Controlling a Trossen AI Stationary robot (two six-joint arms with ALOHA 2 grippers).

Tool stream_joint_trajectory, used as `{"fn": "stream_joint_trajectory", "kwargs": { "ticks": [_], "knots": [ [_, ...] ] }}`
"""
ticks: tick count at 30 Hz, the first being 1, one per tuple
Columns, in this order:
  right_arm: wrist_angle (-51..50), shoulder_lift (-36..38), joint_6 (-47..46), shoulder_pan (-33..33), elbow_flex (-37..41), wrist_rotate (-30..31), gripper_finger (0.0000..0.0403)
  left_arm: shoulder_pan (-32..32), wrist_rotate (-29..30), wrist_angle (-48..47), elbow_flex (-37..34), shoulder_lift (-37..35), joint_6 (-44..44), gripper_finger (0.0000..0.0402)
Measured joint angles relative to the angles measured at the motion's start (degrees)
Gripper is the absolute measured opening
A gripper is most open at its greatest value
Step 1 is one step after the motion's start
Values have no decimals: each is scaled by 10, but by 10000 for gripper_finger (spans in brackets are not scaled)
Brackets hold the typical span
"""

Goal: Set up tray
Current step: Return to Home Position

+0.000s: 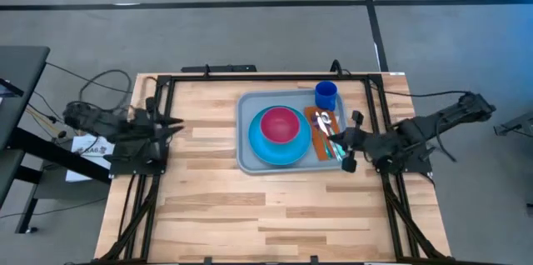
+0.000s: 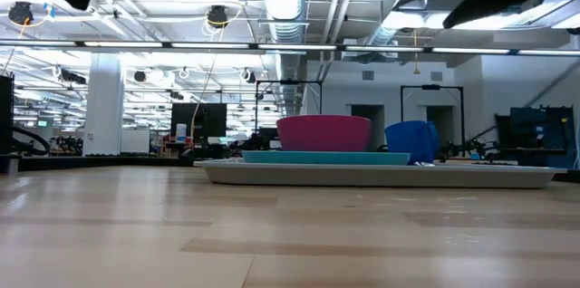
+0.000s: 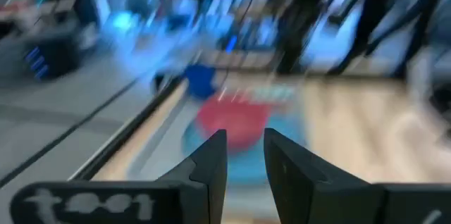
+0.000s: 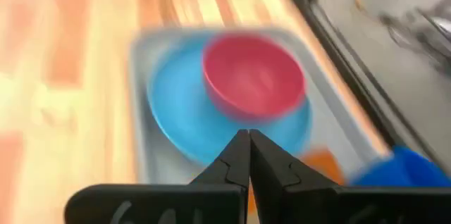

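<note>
The grey-blue tray (image 1: pixel 246 158) lies flat on the wooden table, right of centre; it also shows in the low view (image 2: pixel 381 176). On it a round blue plate (image 1: pixel 265 150) carries a pink-red bowl (image 1: pixel 281 125). A blue cup (image 1: pixel 326 95) stands at the tray's far right corner. An orange napkin (image 1: pixel 316 150) with cutlery (image 1: pixel 326 123) lies along the tray's right side. My right gripper (image 1: pixel 343 141) is shut and empty, above the tray's right edge, pointing left. My left gripper (image 1: pixel 176 125) is at the table's left edge, empty, with a narrow gap between its fingers (image 3: pixel 211 160).
A black metal frame (image 1: pixel 208 75) runs along the table's far, left and right edges. Bare wood (image 1: pixel 266 215) lies in front of the tray and to its left. Cables and a white sheet (image 1: pixel 83 144) lie off the table's left side.
</note>
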State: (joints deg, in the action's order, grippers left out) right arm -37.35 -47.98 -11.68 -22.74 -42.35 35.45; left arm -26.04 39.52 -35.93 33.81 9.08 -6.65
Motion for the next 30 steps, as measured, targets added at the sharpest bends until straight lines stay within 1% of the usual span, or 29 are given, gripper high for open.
{"fn": "stream_joint_trajectory", "kwargs": {
  "ticks": [2, 4, 6, 8, 10, 13, 15, 16, 21, 24, 27, 30],
  "knots": [
    [128, 64, 35, 6, 81, -26, 0, 0, -41, 51, -23, -53, 38, 82],
    [257, 115, 68, 18, 159, -67, 0, 0, -90, 114, -62, -92, 64, 82],
    [376, 151, 88, 31, 230, -106, 0, 0, -108, 208, -109, -87, 79, 82],
    [473, 174, 104, 47, 288, -125, 0, 1, -118, 289, -159, -74, 92, 82],
    [537, 187, 108, 62, 331, -137, 0, 0, -105, 394, -214, -43, 122, 82],
    [587, 204, 104, 84, 376, -148, 0, 1, -86, 520, -286, -12, 154, 82],
    [606, 212, 103, 95, 397, -158, 0, 2, -86, 600, -313, -5, 170, 82],
    [616, 214, 103, 100, 407, -160, 0, 2, -84, 622, -326, -5, 174, 82],
    [602, 224, 112, 112, 419, -161, 0, 2, -64, 598, -328, -9, 173, 82],
    [599, 231, 131, 117, 419, -160, 0, 3, -54, 600, -328, -9, 199, 82],
    [574, 255, 138, 123, 419, -159, 0, 2, -31, 599, -328, -9, 214, 82],
    [537, 286, 138, 128, 419, -158, 0, 3, -29, 595, -328, -9, 213, 82]
  ]
}}
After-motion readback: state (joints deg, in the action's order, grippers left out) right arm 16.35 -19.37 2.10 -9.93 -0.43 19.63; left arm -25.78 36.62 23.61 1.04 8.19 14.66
